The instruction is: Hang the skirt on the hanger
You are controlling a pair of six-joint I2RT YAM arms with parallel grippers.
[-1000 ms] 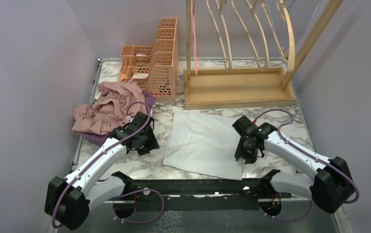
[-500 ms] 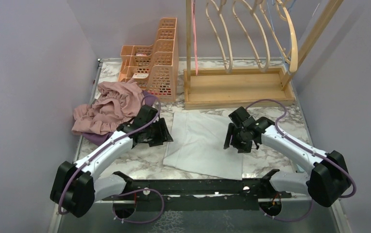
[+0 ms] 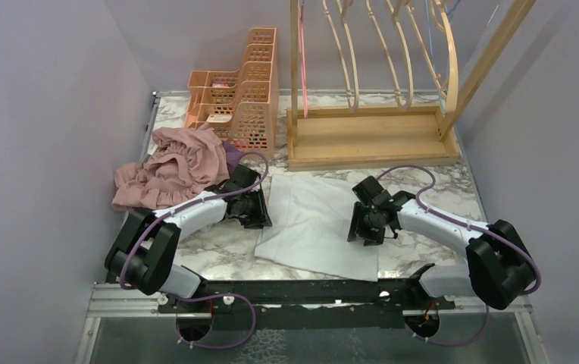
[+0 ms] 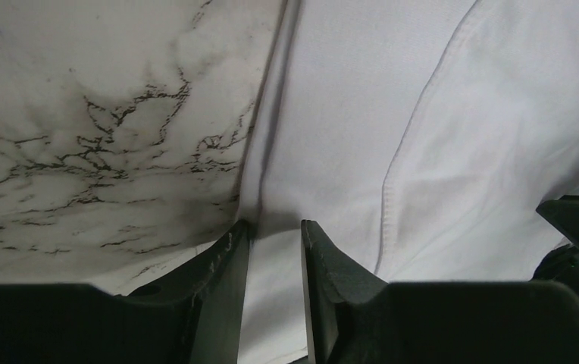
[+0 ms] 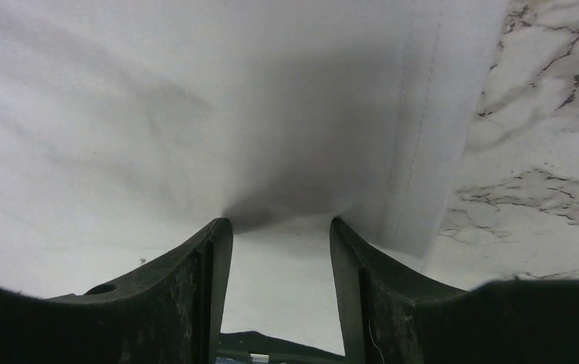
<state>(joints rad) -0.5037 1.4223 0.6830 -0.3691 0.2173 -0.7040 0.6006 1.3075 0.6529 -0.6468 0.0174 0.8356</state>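
as the skirt [image 3: 313, 224] lies flat between them, left fingers [image 4: 235, 246] narrowly straddle its left edge while right fingers [image 5: 214, 250], half open, press its right side.

- White shells are covering the long links of the left arm [image 3: 188, 216] and the right arm [image 3: 442, 222].
- Bulky black housings are capping each shoulder and wrist joint.
- A purple cable [image 3: 408, 167] is running along each arm.
- The left pincer [image 4: 275, 235] and right pincer [image 5: 280, 227] are showing matte black, lightly scuffed fingers.
- A black base rail [image 3: 302, 292] is joining both arms.
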